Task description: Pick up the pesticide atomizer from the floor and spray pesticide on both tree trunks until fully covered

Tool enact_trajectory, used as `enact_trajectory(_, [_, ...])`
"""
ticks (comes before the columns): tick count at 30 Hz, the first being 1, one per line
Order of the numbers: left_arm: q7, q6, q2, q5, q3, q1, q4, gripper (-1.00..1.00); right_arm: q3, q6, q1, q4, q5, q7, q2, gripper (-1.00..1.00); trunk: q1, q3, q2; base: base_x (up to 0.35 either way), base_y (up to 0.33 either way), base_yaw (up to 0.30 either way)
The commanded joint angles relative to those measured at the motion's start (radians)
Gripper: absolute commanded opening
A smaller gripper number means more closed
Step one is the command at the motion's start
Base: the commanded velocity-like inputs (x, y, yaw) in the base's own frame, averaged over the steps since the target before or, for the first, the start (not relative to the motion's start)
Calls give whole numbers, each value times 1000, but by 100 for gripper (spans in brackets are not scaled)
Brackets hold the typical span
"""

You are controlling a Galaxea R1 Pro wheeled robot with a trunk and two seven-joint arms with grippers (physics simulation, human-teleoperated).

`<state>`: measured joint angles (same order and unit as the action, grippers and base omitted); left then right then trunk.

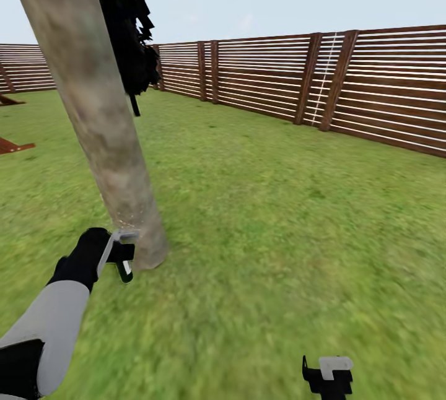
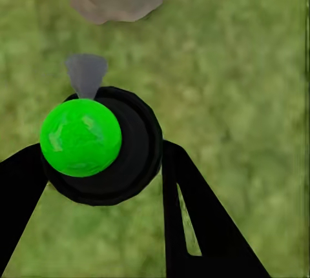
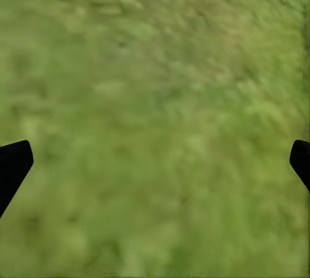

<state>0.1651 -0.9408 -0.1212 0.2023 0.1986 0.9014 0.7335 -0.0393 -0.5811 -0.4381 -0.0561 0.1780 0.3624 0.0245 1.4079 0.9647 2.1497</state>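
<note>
already your left gripper [image 1: 121, 256] is closed around the pesticide atomizer [image 2: 100, 144], and in the head view it sits low beside the base of the tree trunk [image 1: 93, 109], nearly touching the bark. from the left wrist view you look down on the bottle: a dark round body with a bright green cap, gripper fingers [image 2: 194, 220] pressing on either side, and a grey nozzle pointing toward the trunk foot. i'd judge the bottle as light and rigid, hard plastic, probably smooth enough to twist in the grip if you swing fast, so hold it across the round body as you have it and move slowly. faint pale specks show on the bark just above the gripper, which may be spray. the trunk rises far above that spot, so most of it looks uncovered from here. your right gripper [image 1: 328, 375] hangs over the lawn [image 1: 279, 214] with its fingers spread wide and nothing between them
</note>
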Motion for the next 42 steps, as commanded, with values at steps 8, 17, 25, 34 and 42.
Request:
enact_trajectory(8, [9, -56, -8, 20, 2, -5, 83, -100, -4, 1, -1, 1, 9, 10, 0, 100, 0, 1, 0, 142, 4, 0])
enact_trajectory(17, [8, -62, 0, 44, 2, 46, 84, -100, -4, 1, -1, 1, 9, 10, 0, 100, 0, 1, 0, -258, -168, 2])
enact_trajectory(25, [8, -63, 6, 64, 3, 56, 83, -100, -4, 1, -1, 1, 9, 10, 0, 100, 0, 1, 0, 86, -248, 215])
enact_trajectory(34, [8, -62, 4, 66, 1, 52, 82, -100, -4, 1, -1, 1, 10, 10, 0, 100, 0, 1, 0, 211, -220, 18])
enact_trajectory(42, [8, -61, -29, 66, -1, 35, 74, -100, -5, 1, -1, 1, 9, 10, 0, 100, 0, 1, 0, 133, -239, 142])
